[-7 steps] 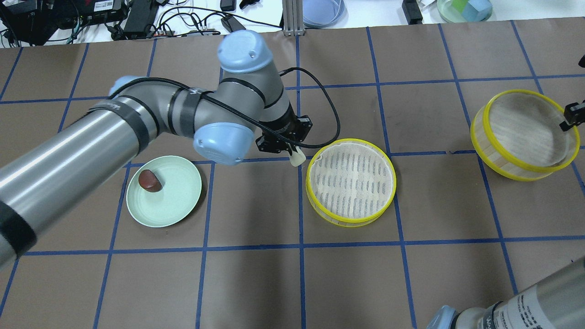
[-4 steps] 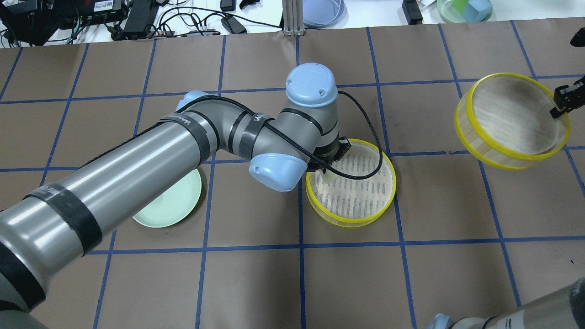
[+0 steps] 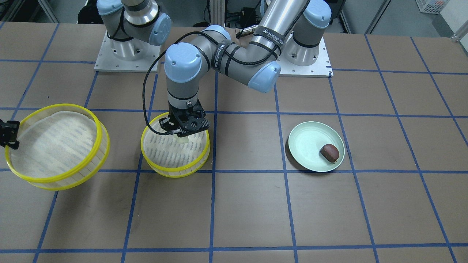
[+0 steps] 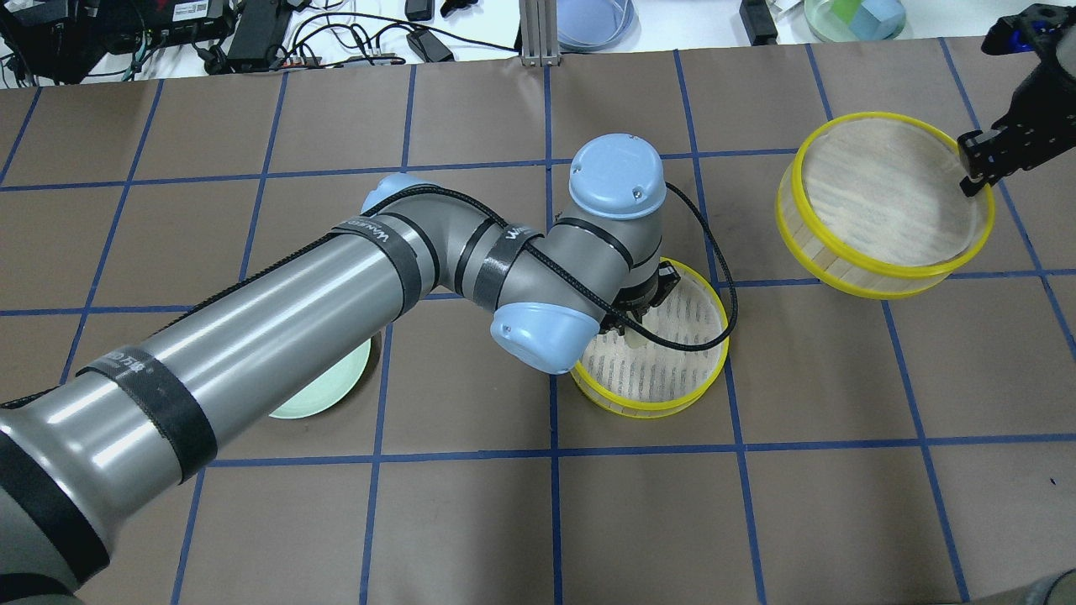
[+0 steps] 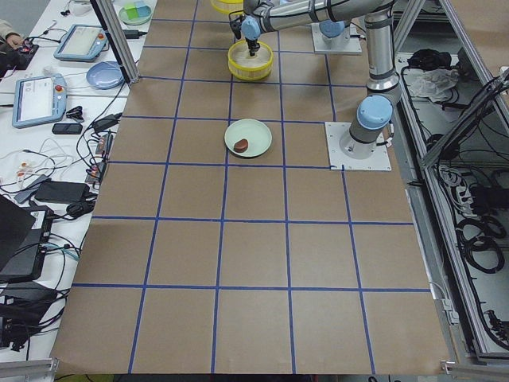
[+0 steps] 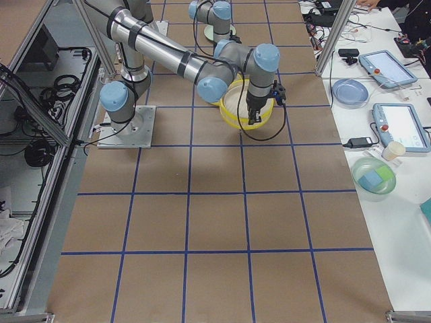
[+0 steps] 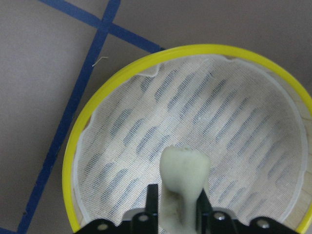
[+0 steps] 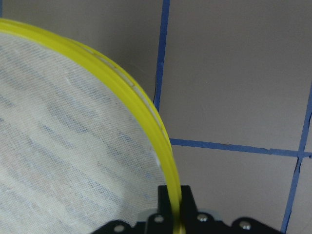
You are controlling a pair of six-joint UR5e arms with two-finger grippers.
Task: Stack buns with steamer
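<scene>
My left gripper (image 3: pixel 182 136) is shut on the pale cream bun (image 7: pixel 185 168) and holds it low inside the yellow-rimmed steamer tray (image 3: pixel 175 171) at the table's middle; the wrist view shows the mesh floor under the bun. The dark reddish-brown bun (image 3: pixel 329 152) lies on the mint-green plate (image 3: pixel 307 135). My right gripper (image 4: pixel 975 172) is shut on the rim of a second steamer tray (image 4: pixel 883 269) and holds it tilted above the table. In the overhead view my left arm hides most of the plate (image 4: pixel 336 391).
The robot bases (image 3: pixel 124 54) stand at the table's robot side. Cables and devices (image 4: pixel 252 34), a blue dish (image 4: pixel 593 21) and a bowl of coloured blocks (image 4: pixel 853 17) lie beyond the table's far edge.
My left arm has carried the cream bun from beside the middle steamer tray to over its mesh floor. My right gripper has moved the second steamer tray farther back and toward the middle.
</scene>
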